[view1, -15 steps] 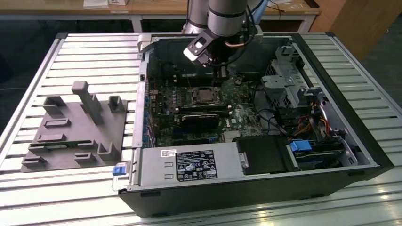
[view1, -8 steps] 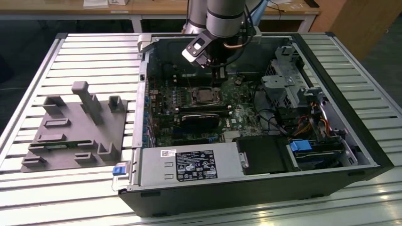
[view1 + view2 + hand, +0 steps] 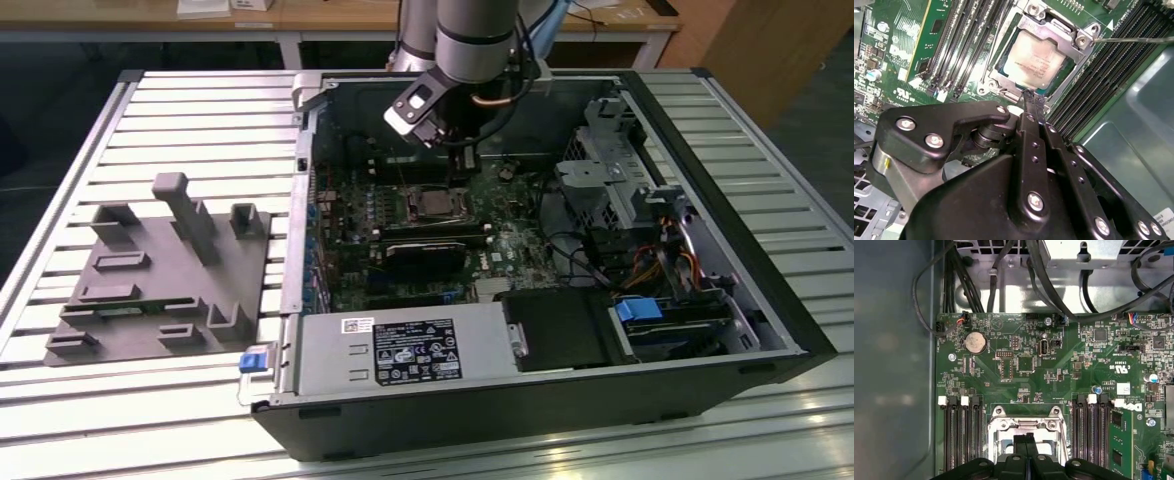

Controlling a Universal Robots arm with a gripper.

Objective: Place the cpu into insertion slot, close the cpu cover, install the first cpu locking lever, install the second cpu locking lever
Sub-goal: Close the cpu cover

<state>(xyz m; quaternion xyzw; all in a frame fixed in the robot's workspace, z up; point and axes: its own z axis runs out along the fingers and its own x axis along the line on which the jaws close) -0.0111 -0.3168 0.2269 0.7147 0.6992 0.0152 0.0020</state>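
Observation:
The cpu (image 3: 1035, 59), a flat square chip with a pale metal top, lies in the insertion slot (image 3: 1040, 91) on the green motherboard. Around it the silvery cpu cover (image 3: 1030, 24) lies flat, its window framing the chip. From one socket corner a thin locking lever (image 3: 1134, 39) sticks out over the long black slots. My gripper (image 3: 1033, 96) is shut with nothing between its black fingers, tips just above the socket's edge. In the first wrist view the gripper (image 3: 1026, 436) hangs over the cover (image 3: 1026, 424). In the exterior view the gripper (image 3: 458, 160) hovers just behind the socket (image 3: 430, 205).
The open computer case (image 3: 747, 330) lies on a slatted metal table (image 3: 160, 110). Inside are a power supply (image 3: 400, 352), a black fan shroud (image 3: 567, 328), drive cages (image 3: 607, 175) and cables (image 3: 1004, 270). A grey fixture (image 3: 154, 275) stands at the exterior view's left.

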